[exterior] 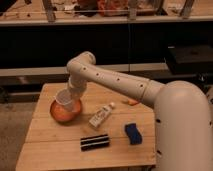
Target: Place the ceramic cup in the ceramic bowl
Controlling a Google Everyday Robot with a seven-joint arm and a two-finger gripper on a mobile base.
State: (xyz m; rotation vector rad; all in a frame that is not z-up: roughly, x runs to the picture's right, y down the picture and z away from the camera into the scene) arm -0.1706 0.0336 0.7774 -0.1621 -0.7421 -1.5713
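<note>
The orange-red ceramic bowl (64, 113) sits on the left part of the wooden table (60, 145). The small white ceramic cup (65, 98) is right over the bowl, at or just inside its rim. My gripper (71, 93) is at the end of the white arm, directly above the bowl and against the cup; it is mostly hidden behind the wrist and the cup.
An elongated white bottle (101, 116) lies on its side in the table's middle. A blue sponge-like block (132, 133) is at the right front. A dark striped bar (95, 142) lies at the front. A small orange item (132, 102) is behind. Dark shelving stands behind the table.
</note>
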